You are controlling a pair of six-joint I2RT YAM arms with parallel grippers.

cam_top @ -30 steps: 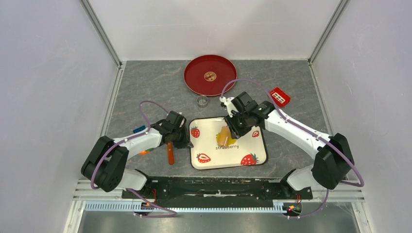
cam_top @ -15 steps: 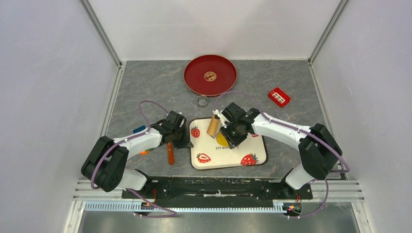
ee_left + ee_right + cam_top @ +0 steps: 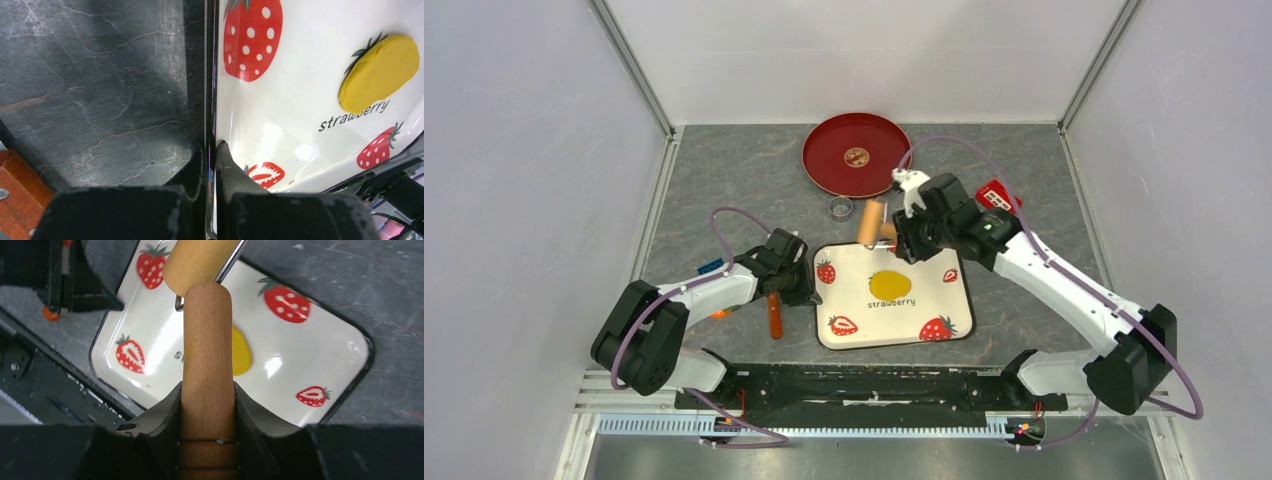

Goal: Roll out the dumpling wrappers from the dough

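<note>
Yellow dumpling wrapper (image 3: 890, 283) on tray (image 3: 924, 306), right tool (image 3: 894, 232) beyond, gripping roller (image 3: 868, 222)

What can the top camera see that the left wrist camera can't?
Only the top view shows the red plate and the right gripper holding the rolling pin. Only the left wrist view shows up close how the left gripper pinches the strawberry tray by its rim. Both show that tray and the yellow dumpling wrapper lying on it.

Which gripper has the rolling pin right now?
The right gripper: it is shut on the rolling pin by its wooden handle. The left gripper only pinches the rim of the tray.
</note>
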